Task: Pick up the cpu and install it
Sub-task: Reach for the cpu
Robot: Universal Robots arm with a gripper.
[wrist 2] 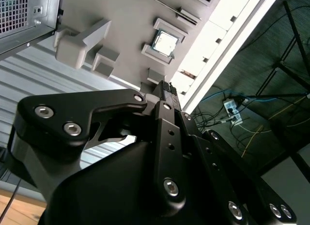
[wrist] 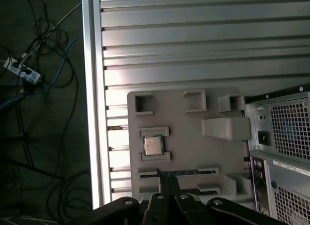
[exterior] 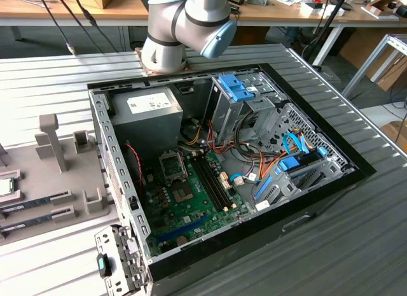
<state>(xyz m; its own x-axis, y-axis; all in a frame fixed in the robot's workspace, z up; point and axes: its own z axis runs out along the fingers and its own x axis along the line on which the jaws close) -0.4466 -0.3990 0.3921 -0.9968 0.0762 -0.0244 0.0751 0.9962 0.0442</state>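
Silvery cpu (wrist: 153, 146), one (resting on grey tray (wrist: 193, 150)), tool (wrist: 168, 177) closed, empty

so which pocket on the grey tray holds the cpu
The one between two raised bars beside the long slots; the cpu lies in it, the three square pockets are bare.

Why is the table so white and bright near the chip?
Second wrist view: light glares off the metal table past the tray, washing it white. First wrist view: the table shines beside the tray, yet the chip is plain to see.
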